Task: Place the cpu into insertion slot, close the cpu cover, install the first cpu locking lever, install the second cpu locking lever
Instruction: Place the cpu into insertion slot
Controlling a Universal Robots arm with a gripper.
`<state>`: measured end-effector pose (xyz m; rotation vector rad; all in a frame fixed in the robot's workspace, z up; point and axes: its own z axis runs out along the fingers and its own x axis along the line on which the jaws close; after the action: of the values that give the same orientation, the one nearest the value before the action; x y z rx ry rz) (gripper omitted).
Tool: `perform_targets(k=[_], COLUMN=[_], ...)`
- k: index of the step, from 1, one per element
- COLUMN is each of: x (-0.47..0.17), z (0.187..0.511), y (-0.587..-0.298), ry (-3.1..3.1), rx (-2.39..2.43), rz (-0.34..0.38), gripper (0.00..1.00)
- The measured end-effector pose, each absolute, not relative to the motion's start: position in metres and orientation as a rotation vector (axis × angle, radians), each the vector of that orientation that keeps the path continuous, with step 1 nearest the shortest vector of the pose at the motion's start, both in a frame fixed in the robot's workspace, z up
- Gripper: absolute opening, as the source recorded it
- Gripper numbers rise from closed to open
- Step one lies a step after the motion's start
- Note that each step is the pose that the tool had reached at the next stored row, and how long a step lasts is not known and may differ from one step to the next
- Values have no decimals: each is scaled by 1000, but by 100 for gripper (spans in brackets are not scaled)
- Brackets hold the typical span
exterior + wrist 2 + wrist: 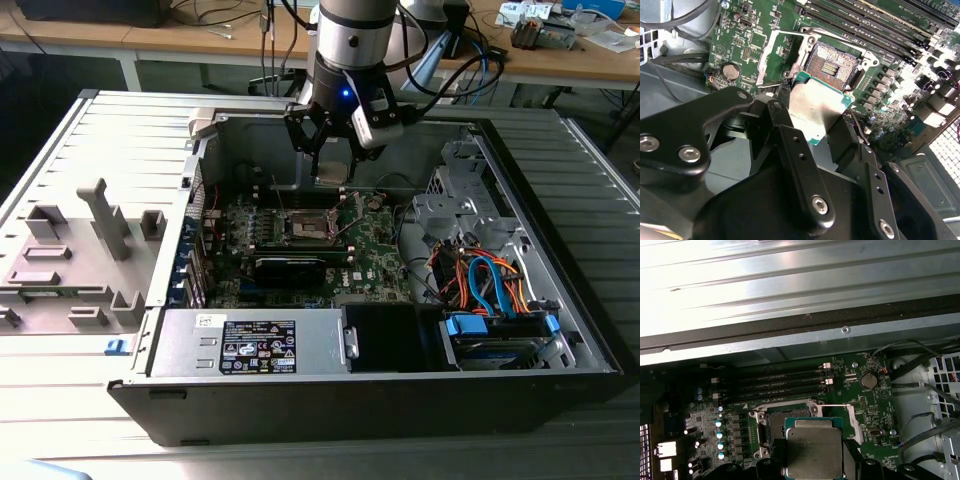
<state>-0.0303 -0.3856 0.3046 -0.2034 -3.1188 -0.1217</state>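
Note:
My gripper (330, 160) hangs inside the open computer case, shut on the cpu (331, 172), a flat square chip with a silver-grey top. In both wrist views the cpu (816, 104) (814, 447) sits between the black fingers (781, 120), held above and slightly to one side of the insertion slot (832, 64) (774, 424). The slot (306, 226) is bare, its dark centre showing. The cpu cover (774, 52) (854, 421) is swung open beside the slot. A thin metal lever (835, 405) runs along the slot's edge.
A long black block (290, 267) lies on the green board (375, 255) near the slot. Memory slots (780, 382) and a coin battery (869, 380) flank it. The power supply (250, 345) and a drive with blue cables (495, 325) fill the case front. A grey fixture tray (70, 260) sits outside.

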Motion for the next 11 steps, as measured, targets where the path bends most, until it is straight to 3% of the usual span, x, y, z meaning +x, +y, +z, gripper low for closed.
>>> perform_targets(k=[11], x=[-30], z=[303], y=[-386], ry=[-3117], rx=[-245], rz=[-117], gripper=[54])
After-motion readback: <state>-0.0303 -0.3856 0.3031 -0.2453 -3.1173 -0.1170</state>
